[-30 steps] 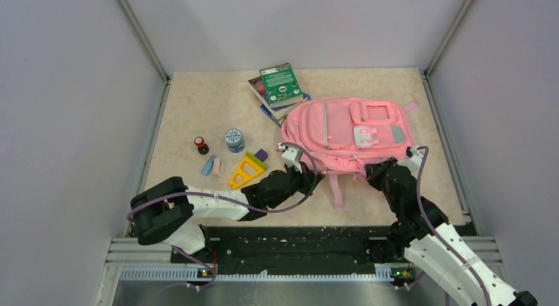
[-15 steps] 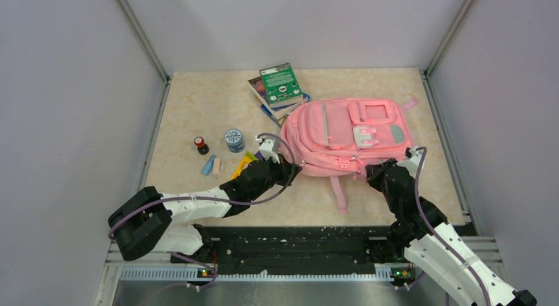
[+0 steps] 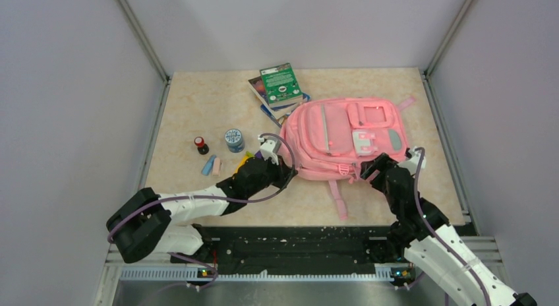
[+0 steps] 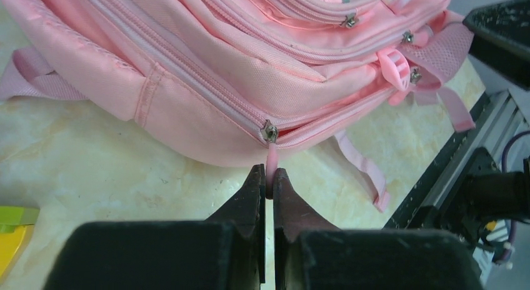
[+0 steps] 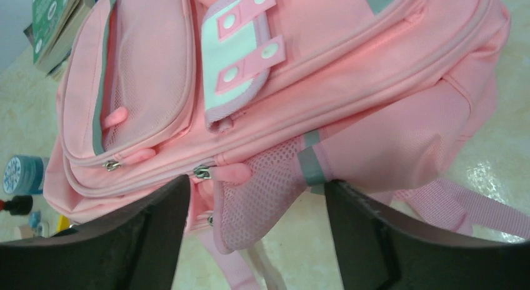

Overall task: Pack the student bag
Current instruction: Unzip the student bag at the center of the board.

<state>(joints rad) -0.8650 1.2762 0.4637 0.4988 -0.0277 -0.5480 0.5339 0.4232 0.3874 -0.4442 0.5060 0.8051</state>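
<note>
Left wrist view: the left claw [image 4: 267,180] is clenched on the pink zipper pull [image 4: 270,159] of the student bag [image 4: 187,65], which lies flat just ahead of its tips. The right claw [image 5: 256,189] stands released, with the bag's mesh pocket [image 5: 250,212] between its fingers. The left arm stretches low over the table [image 3: 198,108]; the right arm is bent, its wrist at the bag's near edge.
</note>
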